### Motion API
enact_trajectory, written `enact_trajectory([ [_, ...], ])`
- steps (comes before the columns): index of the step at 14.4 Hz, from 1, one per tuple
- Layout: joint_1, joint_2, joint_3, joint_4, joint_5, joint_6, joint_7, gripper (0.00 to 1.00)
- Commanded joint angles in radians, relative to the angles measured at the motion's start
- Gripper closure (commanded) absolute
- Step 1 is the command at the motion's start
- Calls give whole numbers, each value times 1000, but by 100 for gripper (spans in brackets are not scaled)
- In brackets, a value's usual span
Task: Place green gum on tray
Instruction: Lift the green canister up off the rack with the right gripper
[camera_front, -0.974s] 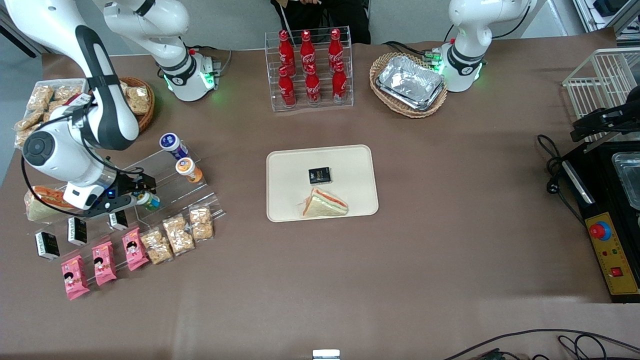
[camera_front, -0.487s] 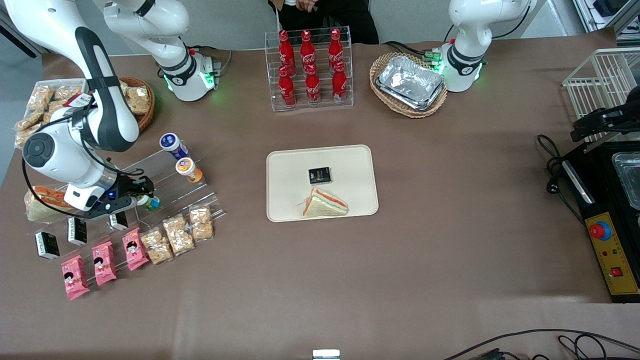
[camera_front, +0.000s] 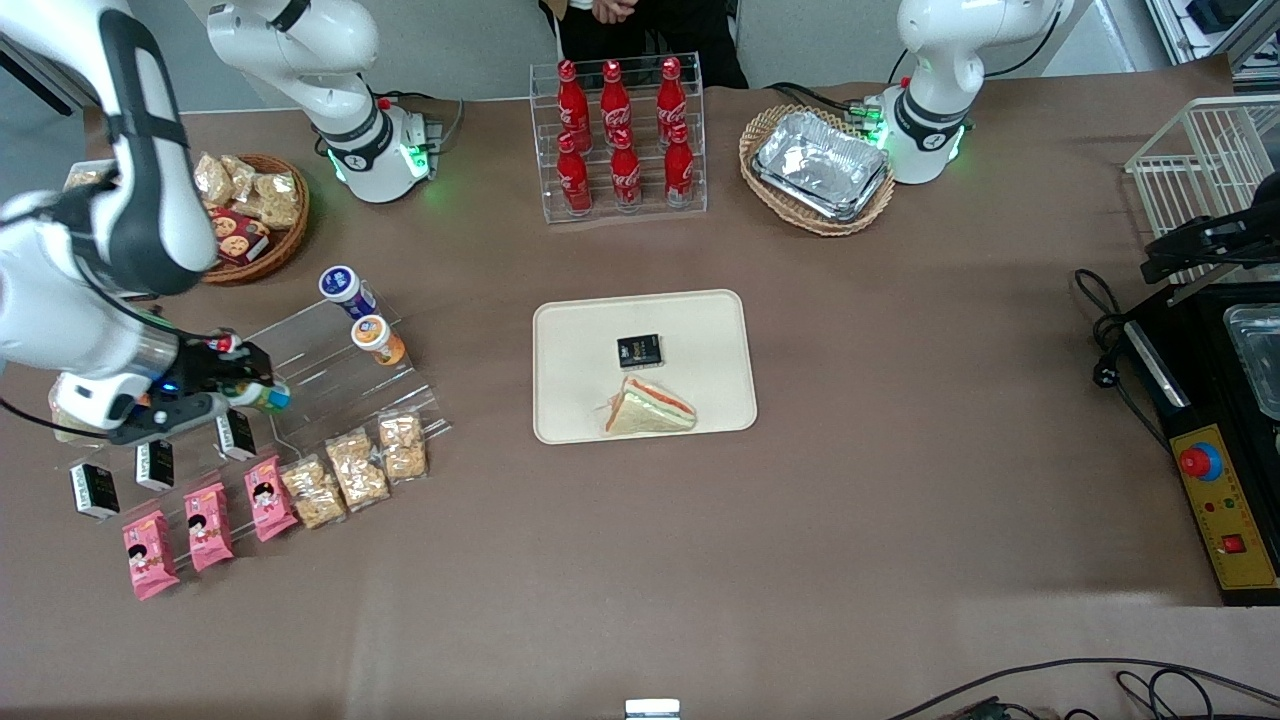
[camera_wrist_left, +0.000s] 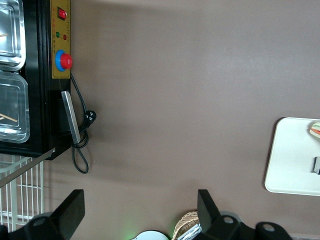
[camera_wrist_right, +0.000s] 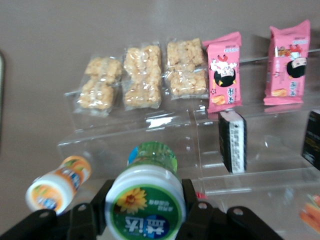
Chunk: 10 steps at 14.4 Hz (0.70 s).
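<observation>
Since the earlier frames, the small green-bodied gum bottle with the white, green-rimmed lid (camera_front: 258, 396) is being drawn off the clear acrylic stepped display rack (camera_front: 330, 375) and carried slightly toward the working arm's end of the table, the arm having risen with it. The bottle is being pinched between the black fingers of the right gripper (camera_front: 245, 392), which are pressed against its sides just under the lid (camera_wrist_right: 145, 204); it is being held clear of the rack step beneath.

Beside the gripper, the orange-lidded gum bottle (camera_wrist_right: 58, 183) is standing on the same rack, and the blue-lidded bottle (camera_front: 343, 287) is standing farther from the front camera. Nearer to that camera than the gripper, the small black-and-white boxes (camera_wrist_right: 232, 141), clear packets of puffed-rice snacks (camera_wrist_right: 142, 77) and pink snack packets (camera_wrist_right: 224, 69) are being displayed on the lower steps.

The lifting step appears to be in hand. The large flat cream-beige plastic tray (camera_front: 570, 330) is lying well apart from the gripper, toward the parked arm's end, already carrying a wrapped triangular sandwich (camera_front: 648, 408) and a small black box (camera_front: 639, 350). A sideways carry would be called for next, with release over a bare part of the tray.
</observation>
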Motion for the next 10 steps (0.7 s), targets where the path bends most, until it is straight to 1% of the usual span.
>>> enact_trajectory([
  [1,1,4,0,244,18,-255,-10,57],
  [3,2,4,2,342,20,-360,-9,57],
  [5,6,-24,6,381,21,-438,25,57],
  [7,19,-50,26,384,36,-498,161,57],
  [8,38,-58,44,389,47,-507,221,56],
  [10,74,-79,92,386,49,-509,362,56],
])
